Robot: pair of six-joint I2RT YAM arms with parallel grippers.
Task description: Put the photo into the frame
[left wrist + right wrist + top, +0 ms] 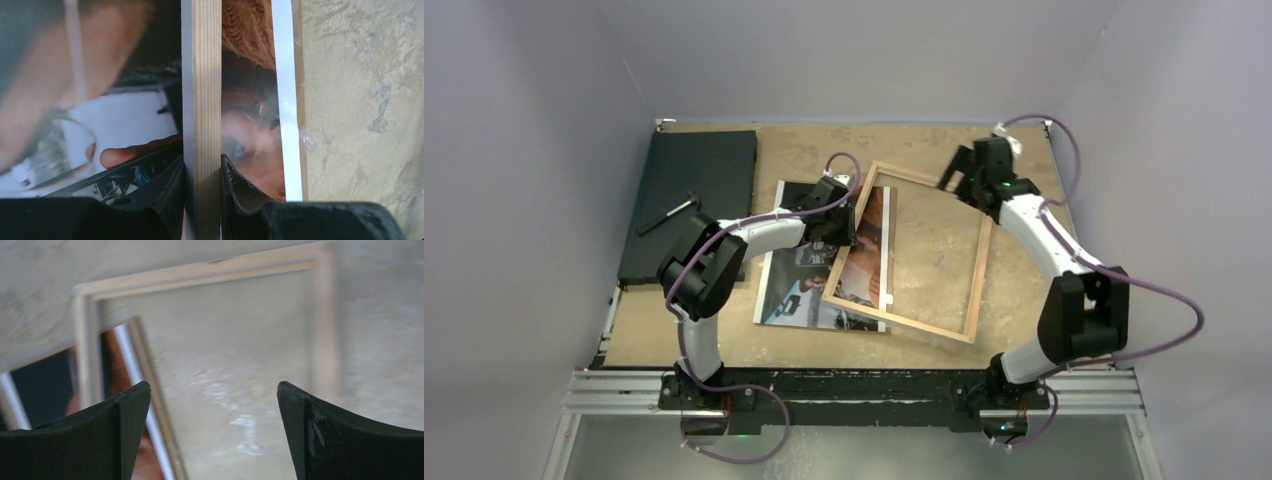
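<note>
frame (202, 90) pinched by l pincer (202, 167)

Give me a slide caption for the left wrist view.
Left hand pinches a wooden rail of the frame, with the photo lying beneath it.

Probably a robotics lab, set up as a small test booth. Plain pale walls (524, 150) box in a worn, blotchy tabletop (924, 140) on three sides. The left arm (764, 235) and the right arm (1044, 225) are bolted to a metal rail (614, 392) along the near edge, with purple cables (1199, 315) looping loose from them. What lies beyond the walls is out of sight.
</note>
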